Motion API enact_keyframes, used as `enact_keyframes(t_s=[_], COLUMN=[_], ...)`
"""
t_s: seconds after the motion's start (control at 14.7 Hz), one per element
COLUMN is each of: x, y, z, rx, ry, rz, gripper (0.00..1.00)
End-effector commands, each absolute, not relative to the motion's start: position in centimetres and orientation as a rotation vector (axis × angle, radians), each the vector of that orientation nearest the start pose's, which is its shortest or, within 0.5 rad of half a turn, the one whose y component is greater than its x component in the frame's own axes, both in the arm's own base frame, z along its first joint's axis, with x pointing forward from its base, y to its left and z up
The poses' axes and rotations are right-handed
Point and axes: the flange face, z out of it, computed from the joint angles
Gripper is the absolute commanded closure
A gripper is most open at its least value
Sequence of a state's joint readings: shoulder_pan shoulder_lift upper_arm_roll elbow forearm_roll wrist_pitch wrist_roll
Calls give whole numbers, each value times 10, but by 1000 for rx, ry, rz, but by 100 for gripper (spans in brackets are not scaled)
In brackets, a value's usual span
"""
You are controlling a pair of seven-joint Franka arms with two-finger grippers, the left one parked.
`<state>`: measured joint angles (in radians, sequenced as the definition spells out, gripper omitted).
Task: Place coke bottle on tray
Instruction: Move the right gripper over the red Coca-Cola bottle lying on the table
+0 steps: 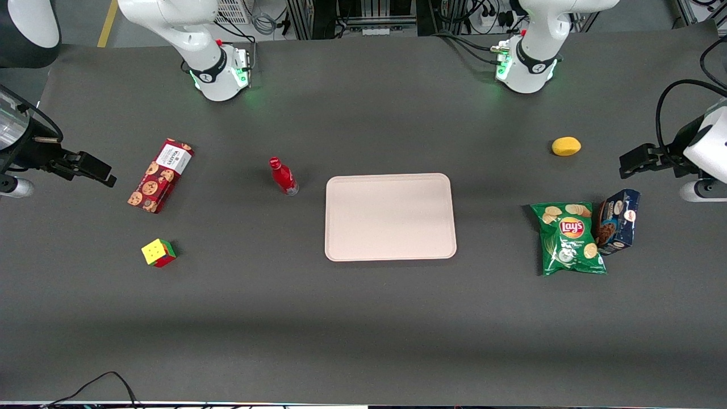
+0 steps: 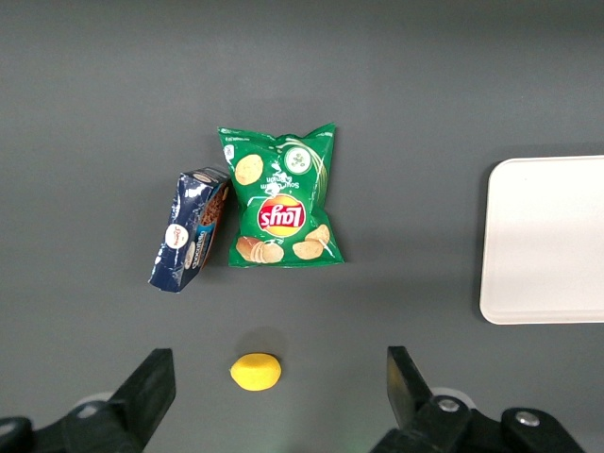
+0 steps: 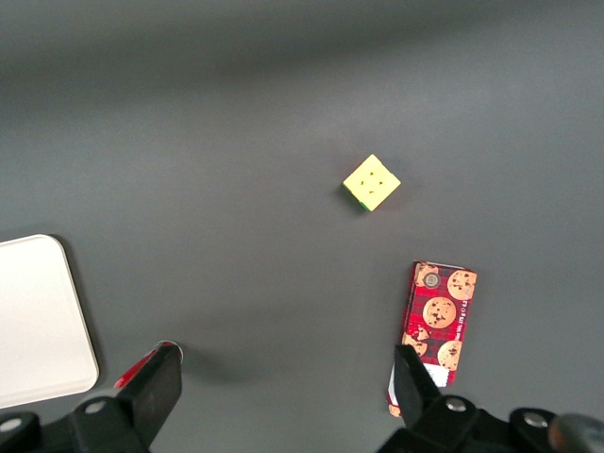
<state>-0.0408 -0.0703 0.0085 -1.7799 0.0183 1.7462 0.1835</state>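
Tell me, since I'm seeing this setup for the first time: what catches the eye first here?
The big pale pink tray in the middle of the dark table stands out most. Beside it, toward the working arm's end, stands the small red coke bottle, with a red cookie box and a colourful puzzle cube farther out. The gripper hangs open above that end, holding nothing; a green Lay's chip bag brightens the parked arm's end.

On the dark table (image 2: 94, 113) a green bag of chips (image 2: 281, 196) lies just beside a tilted blue cookie box (image 2: 190, 229), a yellow lemon (image 2: 255, 372) sits apart from both, and one end of the pale tray (image 2: 543, 241) shows well apart from them.
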Motion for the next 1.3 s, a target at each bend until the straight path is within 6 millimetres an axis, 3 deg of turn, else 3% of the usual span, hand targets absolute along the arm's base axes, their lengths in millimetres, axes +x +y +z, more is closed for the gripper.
enact_keyframes(t_s=[0.0, 0.27, 0.48, 0.55, 0.89, 1.09, 1.23], x=[545, 545, 543, 537, 525, 509, 496], y=[-22, -20, -2, 14, 106, 166, 200], z=[581, 581, 581, 577, 579, 579, 581], rx=[-3081, -3079, -3086, -3093, -3097, -3091, -3095], ry=[320, 315, 251, 141, -160, -310, -318], rz=[-11, 2, 23, 101, 123, 130, 126], gripper=[0, 0, 0, 0, 0, 0, 0])
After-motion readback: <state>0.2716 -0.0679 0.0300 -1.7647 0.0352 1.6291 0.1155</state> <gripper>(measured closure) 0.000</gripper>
